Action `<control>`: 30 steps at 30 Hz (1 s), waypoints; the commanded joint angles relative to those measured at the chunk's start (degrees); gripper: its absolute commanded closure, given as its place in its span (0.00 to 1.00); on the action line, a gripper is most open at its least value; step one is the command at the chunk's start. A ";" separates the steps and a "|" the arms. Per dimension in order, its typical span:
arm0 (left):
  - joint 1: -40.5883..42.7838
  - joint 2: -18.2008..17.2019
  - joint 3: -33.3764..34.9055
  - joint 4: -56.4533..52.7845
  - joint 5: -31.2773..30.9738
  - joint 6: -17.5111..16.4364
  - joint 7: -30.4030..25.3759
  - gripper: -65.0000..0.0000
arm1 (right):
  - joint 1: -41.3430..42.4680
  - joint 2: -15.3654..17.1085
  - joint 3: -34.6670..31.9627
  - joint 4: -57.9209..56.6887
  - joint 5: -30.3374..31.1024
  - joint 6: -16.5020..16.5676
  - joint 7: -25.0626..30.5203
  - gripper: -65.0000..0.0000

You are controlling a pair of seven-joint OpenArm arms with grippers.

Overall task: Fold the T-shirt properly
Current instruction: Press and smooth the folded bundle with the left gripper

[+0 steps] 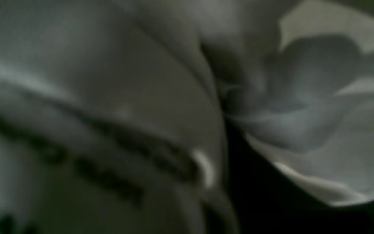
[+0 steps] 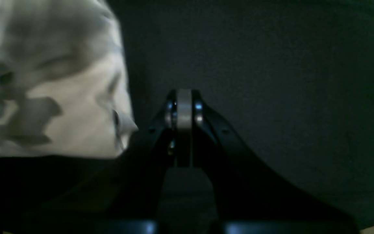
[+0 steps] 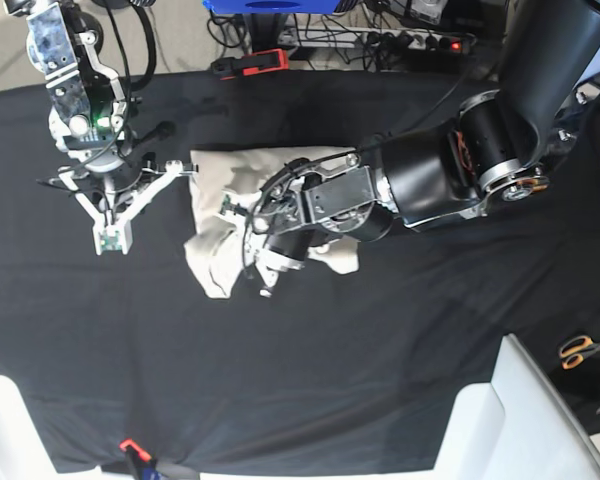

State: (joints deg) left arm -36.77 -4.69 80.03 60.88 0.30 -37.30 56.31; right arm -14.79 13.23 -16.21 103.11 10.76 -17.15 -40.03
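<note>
The cream T-shirt lies crumpled on the black tablecloth, bunched up along its front edge. My left gripper reaches in from the right and sits on that bunched part, shut on a fold of the T-shirt. In the left wrist view the gathered cloth fills the frame and hides the fingers. My right gripper hangs over bare tablecloth to the left of the shirt, shut with nothing in it. In the right wrist view its fingers are pressed together, and the T-shirt shows at the left.
Orange-handled scissors lie at the right edge. White panels stand at the front right. A red tool and a power strip lie beyond the cloth's far edge. A small orange clip sits at the front edge.
</note>
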 commanded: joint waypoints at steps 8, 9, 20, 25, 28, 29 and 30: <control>-1.51 1.30 -0.42 -0.62 0.63 -1.25 -1.33 1.00 | 0.32 0.26 4.56 0.93 -0.35 -0.39 1.13 0.99; -1.60 1.30 -0.42 -0.62 0.63 -1.25 -1.94 1.00 | 0.41 0.26 4.56 0.93 -0.35 -0.39 1.13 0.99; -1.86 1.39 -0.42 -5.19 0.72 -1.34 -5.11 1.00 | 0.59 0.26 4.47 0.93 -0.35 -0.39 1.13 0.99; -1.86 1.39 -0.42 -5.28 0.72 -1.25 -5.55 1.00 | 0.59 0.26 4.56 0.85 -0.35 -0.39 1.13 0.99; -3.09 1.39 -0.42 -5.28 0.72 -1.25 -5.55 1.00 | 0.59 0.26 4.56 0.85 -0.35 -0.39 1.13 0.99; -3.36 1.39 -0.42 -5.28 0.72 -1.25 -5.55 1.00 | 0.59 0.26 4.56 0.85 -0.35 -0.39 1.13 0.99; -3.53 1.39 -0.42 -5.28 0.72 -1.25 -5.55 1.00 | 0.59 0.26 4.56 0.85 -0.35 -0.39 1.13 0.99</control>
State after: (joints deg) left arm -38.92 -3.40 79.72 55.42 -0.03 -39.11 50.54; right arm -14.79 13.15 -11.88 103.11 10.72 -17.52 -40.03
